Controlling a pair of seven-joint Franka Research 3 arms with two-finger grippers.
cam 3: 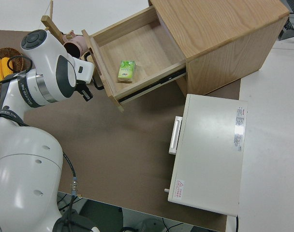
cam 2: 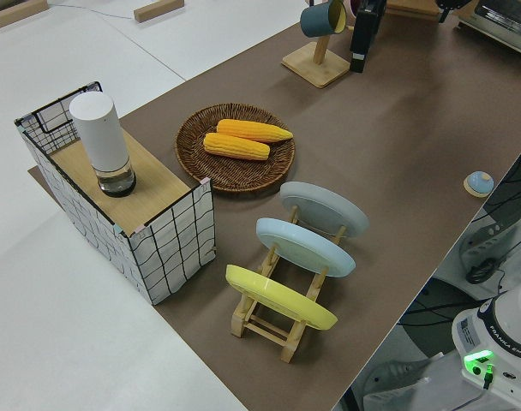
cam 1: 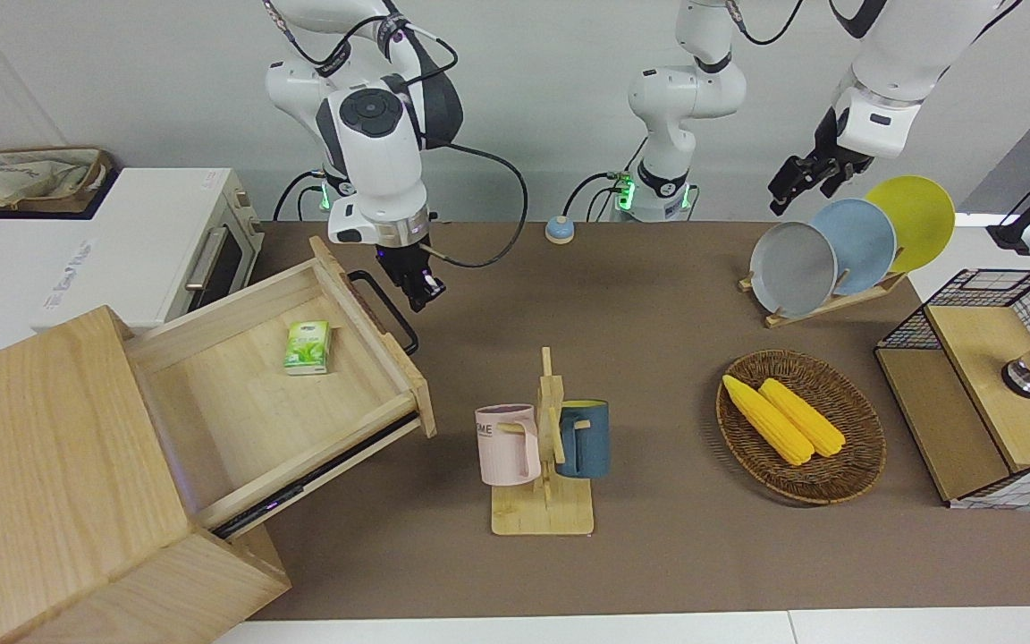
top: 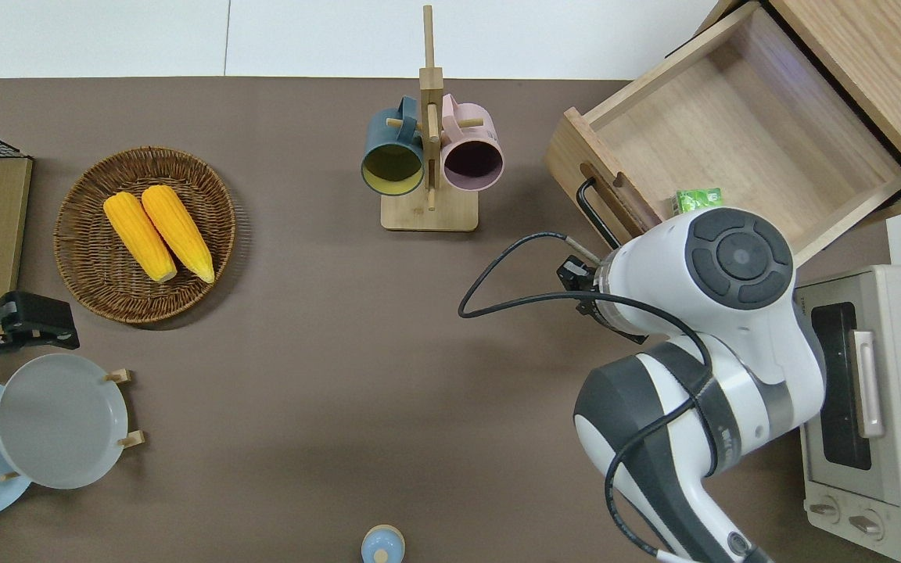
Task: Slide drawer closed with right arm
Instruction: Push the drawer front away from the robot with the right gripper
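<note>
The drawer (cam 1: 287, 394) stands pulled well out of the pale wood box (cam 1: 50, 483) at the right arm's end of the table (cam 1: 640, 555), its black bar handle (cam 1: 387, 311) facing the middle of the table; inside it, on the bare wood floor near the front panel, lies a small green packet (cam 1: 307, 346). The right gripper (cam 1: 417, 284) hangs low just beside that handle, at the handle's end nearer to the robots — close to the bar, though whether it touches cannot be told; nor can I tell whether its fingers are spread or pressed together, since the wrist hides them from above and they read only as a dark mass from across the table. Taking the drawer as the landmark: the white toaster oven (top: 869, 414) sits beside it, nearer to the robots; the wooden mug stand (cam 1: 544, 465) with a pink mug (cam 1: 508, 444) and a dark blue mug (cam 1: 583, 437) sits beside the drawer's front, toward the left arm's end; well apart in that same direction lies the wicker basket (cam 1: 846, 474) with two corn cobs (cam 1: 783, 418). The left arm is parked.
</note>
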